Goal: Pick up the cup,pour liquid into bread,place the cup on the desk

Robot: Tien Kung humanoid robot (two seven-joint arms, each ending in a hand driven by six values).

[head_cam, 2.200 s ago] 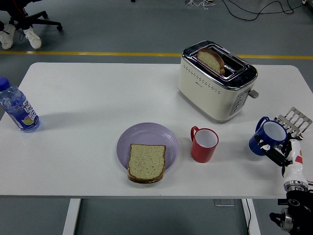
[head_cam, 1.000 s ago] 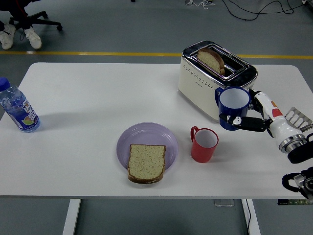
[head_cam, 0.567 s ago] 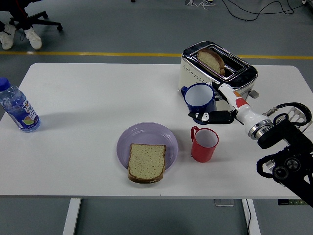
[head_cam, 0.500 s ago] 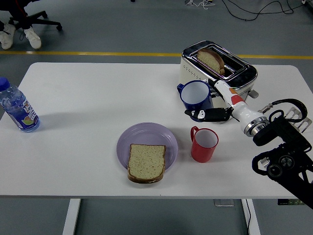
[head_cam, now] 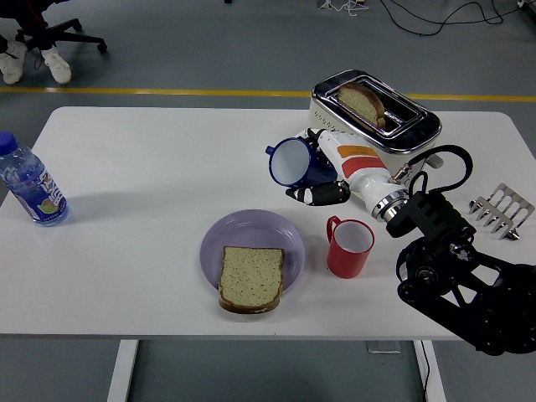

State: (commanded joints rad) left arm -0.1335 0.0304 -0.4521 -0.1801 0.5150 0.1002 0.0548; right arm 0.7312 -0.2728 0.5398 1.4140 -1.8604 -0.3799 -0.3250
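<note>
My right hand [head_cam: 322, 172] is shut on a blue cup [head_cam: 295, 162] with a white inside. It holds the cup in the air, tipped with its mouth turned left, above and just right of the purple plate [head_cam: 251, 237]. A slice of brown bread [head_cam: 249, 278] lies on the plate's front part. The right arm [head_cam: 444, 268] comes in from the lower right. The left arm does not show.
A red cup [head_cam: 349, 247] stands right of the plate, under my forearm. A cream toaster [head_cam: 377, 134] with a slice in its slot is behind. A water bottle [head_cam: 32, 186] stands at the far left. A metal rack [head_cam: 501, 211] lies at the right edge.
My right hand lifted the blue cup from the table's right edge and carried it left past the toaster. Over the last half second it moved further left and tipped the cup.
</note>
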